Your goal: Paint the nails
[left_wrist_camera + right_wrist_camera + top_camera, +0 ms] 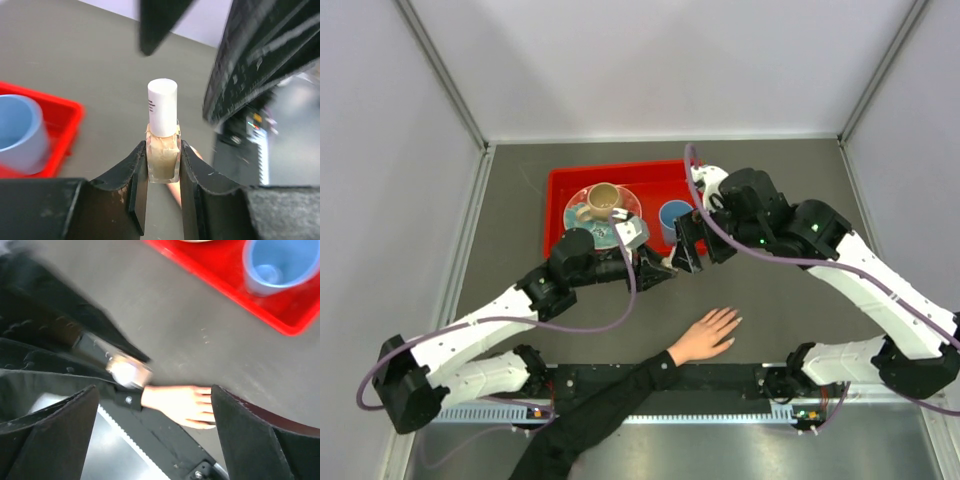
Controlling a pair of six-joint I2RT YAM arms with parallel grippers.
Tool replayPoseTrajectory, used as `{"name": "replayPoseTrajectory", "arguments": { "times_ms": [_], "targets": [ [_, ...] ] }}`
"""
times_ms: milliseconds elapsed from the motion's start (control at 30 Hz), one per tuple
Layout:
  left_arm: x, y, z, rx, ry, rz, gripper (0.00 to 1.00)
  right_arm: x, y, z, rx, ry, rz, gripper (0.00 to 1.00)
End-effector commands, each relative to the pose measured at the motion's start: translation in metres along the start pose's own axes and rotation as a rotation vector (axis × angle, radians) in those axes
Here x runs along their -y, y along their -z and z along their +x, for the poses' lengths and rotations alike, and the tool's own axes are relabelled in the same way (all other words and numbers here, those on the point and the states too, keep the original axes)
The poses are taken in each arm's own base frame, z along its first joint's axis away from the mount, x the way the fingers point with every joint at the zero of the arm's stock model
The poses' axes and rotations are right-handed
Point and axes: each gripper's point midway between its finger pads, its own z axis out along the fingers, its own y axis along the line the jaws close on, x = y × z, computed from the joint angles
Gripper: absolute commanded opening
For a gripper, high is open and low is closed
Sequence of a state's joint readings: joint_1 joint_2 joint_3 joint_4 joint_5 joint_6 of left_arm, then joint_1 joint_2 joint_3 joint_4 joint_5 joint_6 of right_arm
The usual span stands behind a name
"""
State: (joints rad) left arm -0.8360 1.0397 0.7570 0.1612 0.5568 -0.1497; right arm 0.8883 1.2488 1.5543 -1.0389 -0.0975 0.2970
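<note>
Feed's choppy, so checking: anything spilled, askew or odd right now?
Nothing stands out. The polish bottle sits capped and straight in the left claw, the right claw is open near it, the hand lies flat on the table, no spill visible.

- Your left arm (470, 340) and right arm (885, 295): white link shells, black joint housings — a matching pair.
- A purple cable (633, 280) runs along each arm.
- Your left gripper (163, 146): black fingers (131, 187), edges chipped pale.
- Your right gripper (154, 390): broad black wedges.
</note>
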Motion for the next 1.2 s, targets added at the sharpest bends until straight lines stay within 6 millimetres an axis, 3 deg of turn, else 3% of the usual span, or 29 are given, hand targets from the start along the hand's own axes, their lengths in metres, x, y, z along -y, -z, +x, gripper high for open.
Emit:
{"name": "replayPoseTrajectory", "arguments": {
  "times_ms": [0,33,133,167,300,433,567,667,967,1167],
  "targets": [
    [-0.034,0.014,-0.039,0.205,-0.073,-0.267,0.00,0.012,0.027,-0.036,0.190,-0.205,0.128,0.93],
    [-0.040,0.015,-0.039,0.209,-0.090,-0.307,0.00,0.010,0.027,-0.039,0.195,-0.238,0.128,0.92],
    [-0.062,0.020,-0.043,0.252,-0.100,-0.443,0.00,0.008,0.024,-0.053,0.235,-0.343,0.140,0.74],
    [-0.064,0.020,-0.042,0.262,-0.103,-0.454,0.00,0.005,0.023,-0.058,0.248,-0.368,0.132,0.64],
    [-0.073,0.021,-0.051,0.314,-0.101,-0.509,0.00,-0.003,0.018,-0.072,0.291,-0.371,0.149,0.61],
    [-0.071,0.017,-0.050,0.302,-0.099,-0.491,0.00,-0.010,-0.004,-0.074,0.252,-0.336,0.174,0.61],
    [-0.066,0.016,-0.049,0.298,-0.087,-0.461,0.00,-0.018,-0.020,-0.078,0.247,-0.316,0.157,0.44],
    [-0.064,0.018,-0.046,0.287,-0.069,-0.457,0.00,-0.020,-0.028,-0.078,0.242,-0.285,0.164,0.42],
    [-0.052,0.013,-0.037,0.226,-0.036,-0.393,0.00,-0.013,-0.039,-0.073,0.214,-0.213,0.203,0.29],
    [-0.051,0.017,-0.036,0.223,-0.036,-0.398,0.00,-0.011,-0.043,-0.068,0.190,-0.180,0.212,0.29]
  ]
}}
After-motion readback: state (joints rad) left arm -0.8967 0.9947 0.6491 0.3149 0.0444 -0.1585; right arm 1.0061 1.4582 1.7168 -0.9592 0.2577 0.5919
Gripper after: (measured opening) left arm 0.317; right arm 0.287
